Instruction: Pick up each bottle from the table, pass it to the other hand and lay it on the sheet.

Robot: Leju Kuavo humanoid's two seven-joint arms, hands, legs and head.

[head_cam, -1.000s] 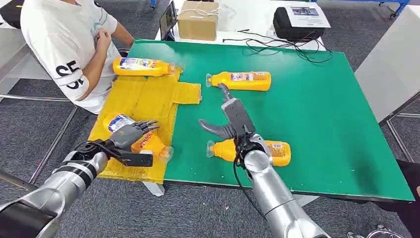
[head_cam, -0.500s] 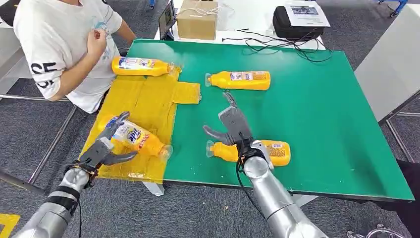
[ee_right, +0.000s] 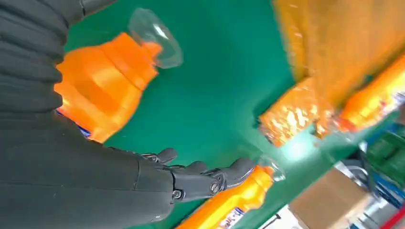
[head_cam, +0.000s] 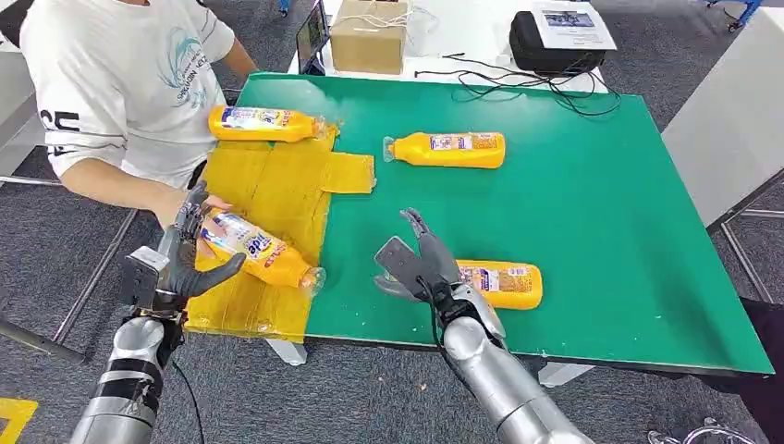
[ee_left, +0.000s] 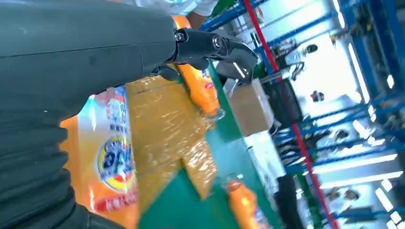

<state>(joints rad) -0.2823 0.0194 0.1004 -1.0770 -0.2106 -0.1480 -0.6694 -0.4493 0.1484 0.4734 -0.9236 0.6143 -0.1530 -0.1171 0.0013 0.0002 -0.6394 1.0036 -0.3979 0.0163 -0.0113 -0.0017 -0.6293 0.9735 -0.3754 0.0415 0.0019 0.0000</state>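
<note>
Several orange bottles with clear caps lie flat. One bottle (head_cam: 254, 248) (ee_left: 109, 162) rests on the near part of the yellow sheet (head_cam: 268, 185). My left hand (head_cam: 182, 259) is open beside its base, fingers (ee_left: 210, 45) spread. A second bottle (head_cam: 263, 123) lies at the sheet's far end. A third bottle (head_cam: 448, 148) lies on the green table (head_cam: 601, 203). The nearest bottle (head_cam: 499, 282) (ee_right: 102, 83) lies by the front edge. My right hand (head_cam: 416, 264) hovers open over its cap end, holding nothing.
A person in a white shirt (head_cam: 120, 83) stands at the table's left, one hand (head_cam: 211, 203) at the base of the near sheet bottle. A cardboard box (head_cam: 370, 37), a black bag (head_cam: 555, 42) and cables (head_cam: 518, 83) lie beyond the far edge.
My left hand rose beside the base of the bottle on the sheet. My right hand came down over the nearest bottle's cap end. The person reached down to the sheet.
</note>
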